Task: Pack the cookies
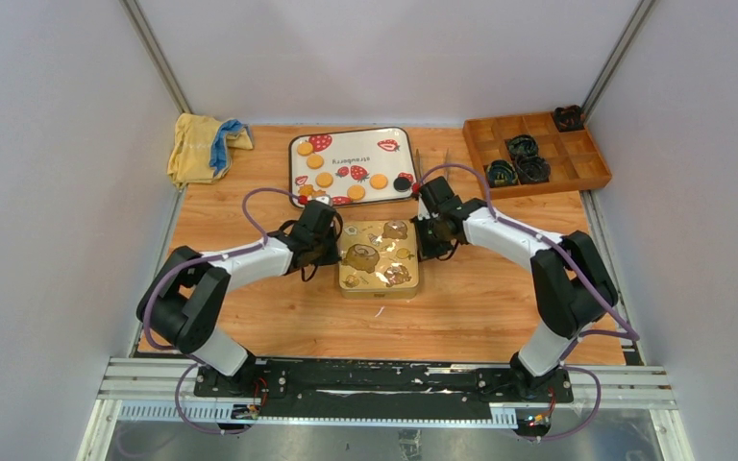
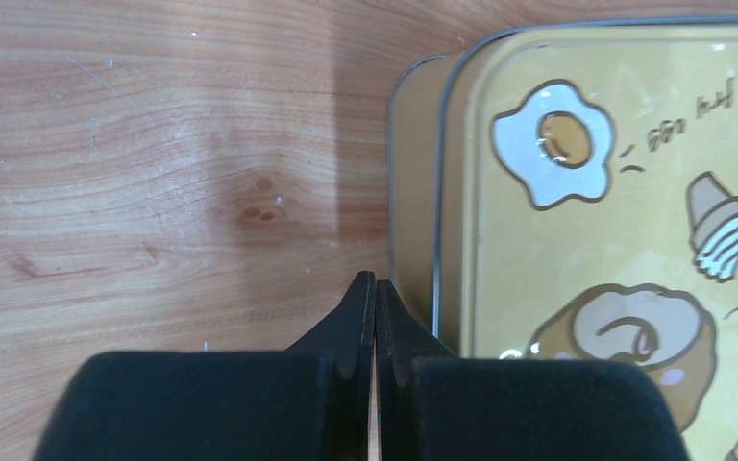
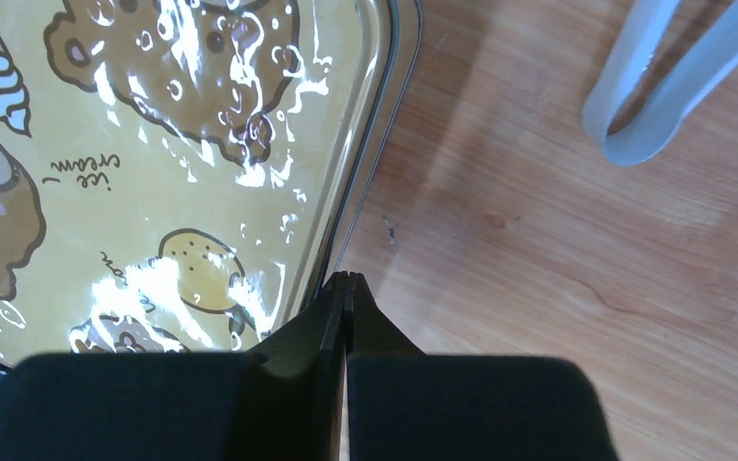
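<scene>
Several golden-orange cookies (image 1: pixel 324 180) and one black cookie (image 1: pixel 403 181) lie on a white strawberry-print tray (image 1: pixel 396 161) at the back of the table. A yellow cartoon-print tin (image 1: pixel 380 257) with its lid on sits in the middle. My left gripper (image 1: pixel 330 252) is shut and empty, its tips (image 2: pixel 375 283) low beside the tin's left edge (image 2: pixel 413 192). My right gripper (image 1: pixel 430 240) is shut and empty, its tips (image 3: pixel 346 280) beside the tin's right edge (image 3: pixel 380 144).
A wooden compartment box (image 1: pixel 596 165) with dark crinkled cups (image 1: pixel 522 147) stands at the back right. A yellow and blue cloth (image 1: pixel 207 146) lies at the back left. Pale grey tongs (image 3: pixel 673 77) lie on the wood right of the tin.
</scene>
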You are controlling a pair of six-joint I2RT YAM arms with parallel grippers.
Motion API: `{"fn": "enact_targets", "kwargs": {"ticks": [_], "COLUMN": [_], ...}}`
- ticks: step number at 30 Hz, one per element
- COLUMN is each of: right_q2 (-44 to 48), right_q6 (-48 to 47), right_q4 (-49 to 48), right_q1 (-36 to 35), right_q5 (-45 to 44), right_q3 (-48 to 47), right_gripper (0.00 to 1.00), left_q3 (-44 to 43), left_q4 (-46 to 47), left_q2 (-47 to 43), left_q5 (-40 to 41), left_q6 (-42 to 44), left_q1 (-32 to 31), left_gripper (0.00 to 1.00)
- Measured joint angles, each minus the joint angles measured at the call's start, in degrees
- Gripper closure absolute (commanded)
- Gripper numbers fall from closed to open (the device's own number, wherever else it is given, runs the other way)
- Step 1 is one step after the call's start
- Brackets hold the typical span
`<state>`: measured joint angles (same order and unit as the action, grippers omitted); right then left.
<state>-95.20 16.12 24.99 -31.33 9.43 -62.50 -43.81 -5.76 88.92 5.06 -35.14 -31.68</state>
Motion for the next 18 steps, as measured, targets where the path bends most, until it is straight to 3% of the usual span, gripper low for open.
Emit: {"fn": "enact_targets", "kwargs": {"ticks": [18], "right_q2": [-4.85], "right_q6": [0.61], "right_q4": [0.00], "right_q1": [-5.07], "right_q5": [1.42], "right_q3": [-5.62], "right_gripper": [1.00], "left_q3": [5.97], "left_q4": [-7.32], "left_q2": [-12.00], "left_q5": [5.70], "left_q6": [1.07], "left_q1": [0.04], "left_gripper": [1.00]}}
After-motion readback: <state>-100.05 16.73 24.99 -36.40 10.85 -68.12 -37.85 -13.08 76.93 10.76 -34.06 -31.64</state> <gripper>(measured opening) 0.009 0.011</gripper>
